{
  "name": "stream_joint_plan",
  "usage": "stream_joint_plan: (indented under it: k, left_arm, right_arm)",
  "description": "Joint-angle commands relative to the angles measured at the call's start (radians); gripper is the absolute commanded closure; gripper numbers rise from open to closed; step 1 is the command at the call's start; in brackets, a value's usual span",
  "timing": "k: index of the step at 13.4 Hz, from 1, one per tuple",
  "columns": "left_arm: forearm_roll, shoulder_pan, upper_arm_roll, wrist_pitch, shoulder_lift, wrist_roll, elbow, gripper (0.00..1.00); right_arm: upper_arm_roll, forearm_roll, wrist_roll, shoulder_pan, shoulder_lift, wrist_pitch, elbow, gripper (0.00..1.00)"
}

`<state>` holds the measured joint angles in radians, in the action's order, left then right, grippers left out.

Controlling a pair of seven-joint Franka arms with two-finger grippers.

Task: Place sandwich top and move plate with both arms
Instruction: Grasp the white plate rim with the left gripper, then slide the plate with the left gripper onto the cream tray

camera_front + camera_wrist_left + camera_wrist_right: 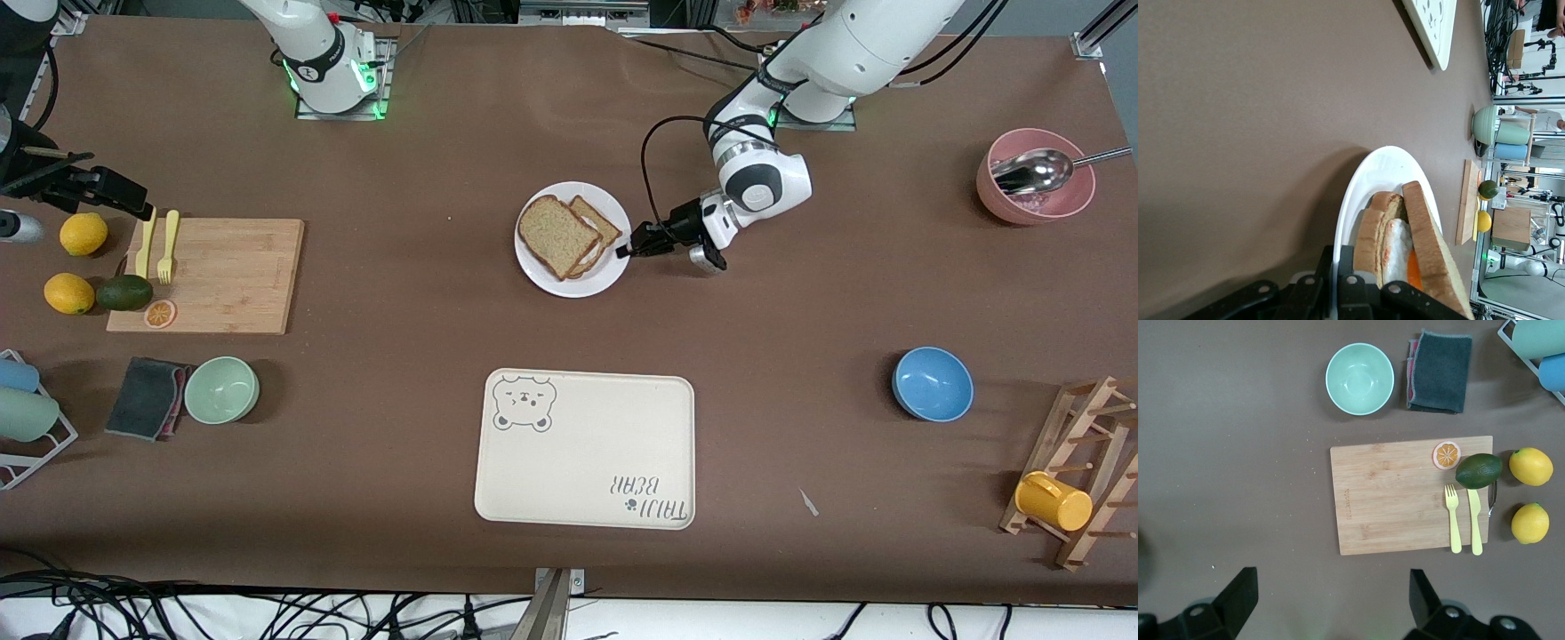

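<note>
The white plate point(536, 268) sits mid-table and carries a sandwich. The tan wholegrain top slice point(555, 236) lies on the lower slice, which peeks out at the edge toward the left arm. In the left wrist view the top slice point(1435, 253) rests over fried egg on the plate point(1371, 175). My left gripper point(625, 252) is shut on the plate's rim at the left arm's end, one finger above and one below it point(1345, 257). My right gripper point(124, 194) waits in the air by the cutting board, open and empty point(1331, 593).
A cream bear-print tray point(587, 449) lies nearer the front camera than the plate. A blue bowl point(932, 384), pink bowl with spoon point(1036, 175) and mug rack point(1076, 484) are toward the left arm's end. A cutting board point(213, 276) and green bowl point(221, 389) are toward the right arm's end.
</note>
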<state>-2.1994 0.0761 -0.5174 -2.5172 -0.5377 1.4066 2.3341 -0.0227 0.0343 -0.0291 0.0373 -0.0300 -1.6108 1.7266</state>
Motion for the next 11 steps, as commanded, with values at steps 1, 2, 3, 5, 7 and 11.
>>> stream_joint_plan:
  k: [1, 2, 3, 5, 7, 11]
  left_arm:
    - [-0.034, -0.002, -0.006, -0.014, 0.024, 0.041, 0.005, 0.97]
    - [-0.039, -0.007, -0.007, -0.014, 0.027, 0.073, 0.005, 0.98]
    - [-0.043, -0.009, -0.007, -0.014, 0.031, 0.107, 0.004, 0.98]
    - [-0.043, -0.009, -0.007, -0.012, 0.048, 0.124, 0.002, 1.00]
    - [-0.043, -0.012, -0.007, -0.012, 0.064, 0.155, -0.002, 1.00]
    - [-0.043, -0.021, -0.007, -0.011, 0.076, 0.157, -0.009, 1.00]
  right_arm:
    - [0.004, 0.003, -0.008, 0.007, -0.002, 0.019, -0.013, 0.00]
    - [0.004, 0.003, -0.008, 0.007, -0.001, 0.019, -0.013, 0.00]
    - [0.004, 0.003, -0.006, 0.007, -0.001, 0.019, -0.013, 0.00]
    - [0.004, 0.003, -0.008, 0.007, -0.001, 0.019, -0.013, 0.00]
    - [0.004, 0.003, -0.006, 0.007, -0.002, 0.019, -0.013, 0.00]
    - [0.004, 0.003, -0.006, 0.007, -0.001, 0.019, -0.013, 0.00]
